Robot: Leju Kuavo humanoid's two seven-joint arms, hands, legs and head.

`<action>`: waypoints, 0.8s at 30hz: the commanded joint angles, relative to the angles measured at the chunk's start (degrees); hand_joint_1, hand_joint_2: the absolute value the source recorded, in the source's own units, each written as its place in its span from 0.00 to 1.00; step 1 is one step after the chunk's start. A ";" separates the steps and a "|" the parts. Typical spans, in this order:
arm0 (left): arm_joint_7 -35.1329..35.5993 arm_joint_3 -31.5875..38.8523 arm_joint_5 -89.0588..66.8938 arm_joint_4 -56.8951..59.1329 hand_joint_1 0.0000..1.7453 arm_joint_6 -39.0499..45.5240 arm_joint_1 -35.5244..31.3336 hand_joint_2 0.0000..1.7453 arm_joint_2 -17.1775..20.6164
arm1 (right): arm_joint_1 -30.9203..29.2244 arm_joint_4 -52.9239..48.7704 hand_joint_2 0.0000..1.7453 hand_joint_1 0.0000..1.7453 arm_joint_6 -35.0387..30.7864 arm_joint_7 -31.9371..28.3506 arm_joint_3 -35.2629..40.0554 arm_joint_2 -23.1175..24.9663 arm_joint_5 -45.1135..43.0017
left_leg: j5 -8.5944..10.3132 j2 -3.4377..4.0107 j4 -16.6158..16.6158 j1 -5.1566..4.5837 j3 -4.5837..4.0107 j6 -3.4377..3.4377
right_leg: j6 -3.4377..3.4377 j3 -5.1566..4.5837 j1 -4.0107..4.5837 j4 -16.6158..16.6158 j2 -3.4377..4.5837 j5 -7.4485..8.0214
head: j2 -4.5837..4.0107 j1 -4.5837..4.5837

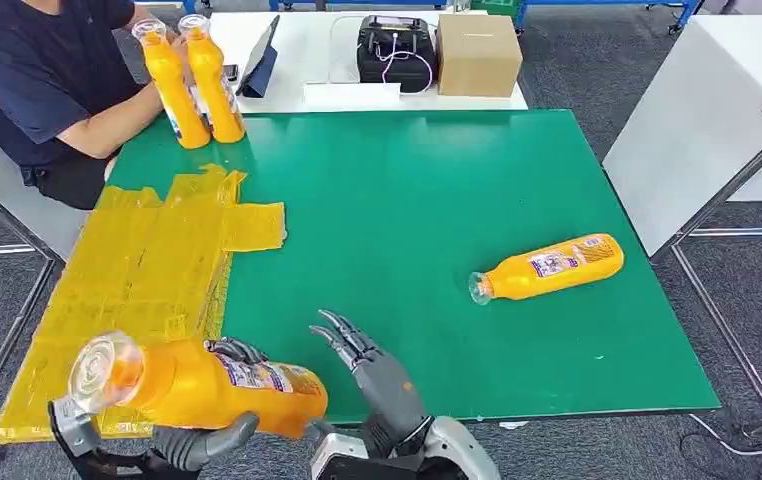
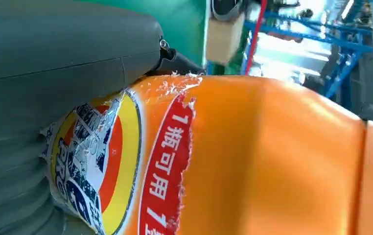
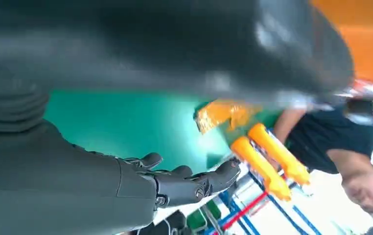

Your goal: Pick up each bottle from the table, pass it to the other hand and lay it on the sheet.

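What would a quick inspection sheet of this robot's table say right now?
Surface: green table top.
Job's things: yellow sheet at left; one orange bottle held; lying bottle at right; two upright bottles under a person's hand.
Clutter: cardboard box, black case, tablet on a white table beyond.
Robot hands: left robot hand holds the bottle; right robot hand open.
Cables: white cord on the case.
Surroundings: grey floor.

Bench: sheet on the left side. Held bottle in left hand at near-left edge, over the sheet's near end; right hand just right of it. Lying bottle at right. Two upright bottles far left, before a seated person. Box beyond the far edge.
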 commanded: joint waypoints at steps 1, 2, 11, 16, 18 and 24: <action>-4.23 2.73 -23.98 -3.82 1.00 13.11 -2.91 1.00 -1.83 | 0.71 -5.66 0.00 0.00 -0.24 1.65 -2.95 -1.46 1.46 | -0.06 -0.07 0.02 -0.01 0.09 0.00 | 0.01 -0.02 -0.01 0.02 -0.09 -0.09 | 0.00 0.00; -4.23 2.73 -23.98 -3.82 1.00 13.11 -2.91 1.00 -1.83 | 0.71 -5.66 0.00 0.00 -0.24 1.65 -2.95 -1.46 1.46 | -0.11 -0.08 0.02 -0.02 0.19 0.01 | 0.02 0.01 -0.02 0.02 -0.11 -0.15 | 0.00 0.00; -5.00 3.91 -45.00 -2.86 1.00 26.90 -4.90 1.00 -1.38 | 2.88 -9.22 0.00 0.00 -0.96 1.53 -4.88 -1.71 3.24 | -0.12 -0.04 -0.04 -0.02 0.27 0.00 | 0.11 0.33 -0.02 -0.05 -0.07 -0.08 | 0.00 0.00; -2.30 5.84 -64.65 2.00 1.00 37.89 -8.38 1.00 0.02 | 7.13 -16.44 0.00 0.00 -2.02 2.15 -8.27 -5.24 3.99 | -0.07 -0.24 -0.03 -0.03 0.25 0.01 | 0.07 0.18 -0.02 -0.02 -0.25 -0.14 | 0.00 0.00; 0.01 5.23 -72.85 4.80 1.00 41.23 -9.83 1.00 1.45 | 7.97 -17.74 0.00 0.00 -2.24 1.90 -9.28 -5.79 3.64 | -0.06 -0.26 -0.12 -0.07 0.32 0.01 | 0.03 0.21 -0.06 -0.09 -0.27 -0.17 | 0.00 -0.02; 10.48 2.42 -90.48 18.58 1.00 41.77 -17.44 1.00 6.05 | 7.60 -20.85 0.00 0.00 -1.95 2.16 -8.76 -7.83 2.99 | -0.01 -0.25 -0.15 -0.10 0.28 0.00 | 0.03 -0.06 -0.09 -0.08 -0.24 -0.14 | 0.00 0.00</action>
